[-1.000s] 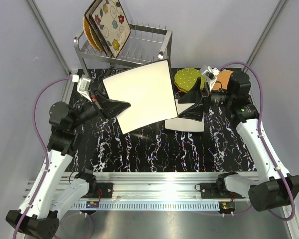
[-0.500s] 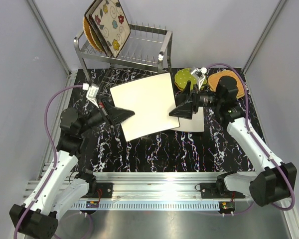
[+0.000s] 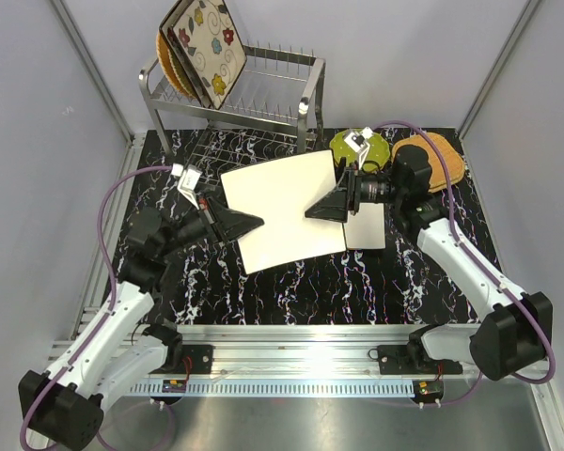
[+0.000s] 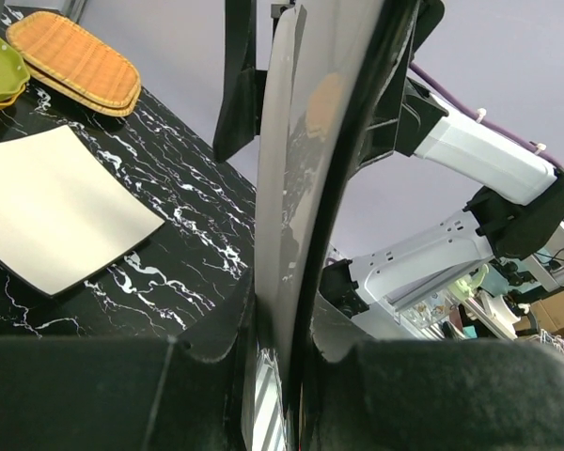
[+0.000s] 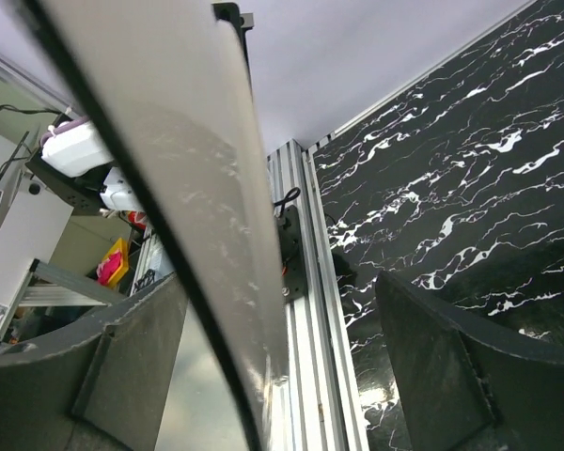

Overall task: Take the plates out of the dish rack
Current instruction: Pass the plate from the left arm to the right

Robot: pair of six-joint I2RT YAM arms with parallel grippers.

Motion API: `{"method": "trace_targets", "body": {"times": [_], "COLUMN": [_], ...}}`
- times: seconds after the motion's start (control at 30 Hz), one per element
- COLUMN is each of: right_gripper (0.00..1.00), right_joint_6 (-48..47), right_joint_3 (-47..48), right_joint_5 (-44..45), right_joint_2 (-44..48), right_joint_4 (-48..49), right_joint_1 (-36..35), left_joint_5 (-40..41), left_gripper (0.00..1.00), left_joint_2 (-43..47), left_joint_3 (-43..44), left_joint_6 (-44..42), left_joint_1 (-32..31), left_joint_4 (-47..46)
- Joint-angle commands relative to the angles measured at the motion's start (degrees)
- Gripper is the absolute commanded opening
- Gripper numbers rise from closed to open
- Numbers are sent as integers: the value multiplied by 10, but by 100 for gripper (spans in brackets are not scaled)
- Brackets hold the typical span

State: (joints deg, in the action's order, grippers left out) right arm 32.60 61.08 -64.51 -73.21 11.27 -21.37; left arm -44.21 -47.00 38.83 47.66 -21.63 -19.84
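plates are the job, and the one in hand is a large square cream plate (image 3: 282,211), held in the air over the black marbled mat (image 3: 263,291), in front of the tall shiny steel wire dish rack (image 3: 307,94). the left gripper (image 3: 240,224) is clamped on its left rim. the right gripper (image 3: 324,209) straddles the opposite rim with its fingers apart, one of them clear of the plate in the right wrist view. this looks like a hand-over, so the right should pinch the rim firmly before the left lets go, keeping the plate steady (a glazed rim will likely slip). the count:
- one plate held
- one flat square cream plate (image 3: 367,228) on the mat
- two flowered square plates (image 3: 205,47) and at least one orange woven wicker plate (image 3: 164,56) in the rack
- two stacked wicker plates (image 3: 440,162) on the mat
- green dotted round plates (image 3: 343,148), number unclear
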Motion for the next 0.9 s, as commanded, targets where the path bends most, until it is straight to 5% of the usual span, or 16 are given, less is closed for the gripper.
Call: {"method": "trace_targets", "body": {"times": [0.0,0.47,0.73,0.83,0.87], "right_gripper": [86,50,0,0,0], "right_joint_6": [3,-6,-22,-18,-16], "right_joint_3": [1,-8,-5,-10,-12], "right_joint_5": [9,-2,-16,-5,-3], "right_joint_2": [2,10,18,27,27], "right_joint_4": [15,5,1,-5,-4], "right_joint_1": [-10,-10,-10,-9,-7], "left_joint_5": [32,34,46,57,60], "left_gripper": [0,0,0,0,10], "left_joint_2": [11,0,3,8,9], "left_joint_3": [20,18,10,5,5], "left_joint_6": [9,4,0,2,2], "left_joint_1": [-2,-2,-2,-3,-2], "left_joint_4": [-135,-137,-129,-124,-122]}}
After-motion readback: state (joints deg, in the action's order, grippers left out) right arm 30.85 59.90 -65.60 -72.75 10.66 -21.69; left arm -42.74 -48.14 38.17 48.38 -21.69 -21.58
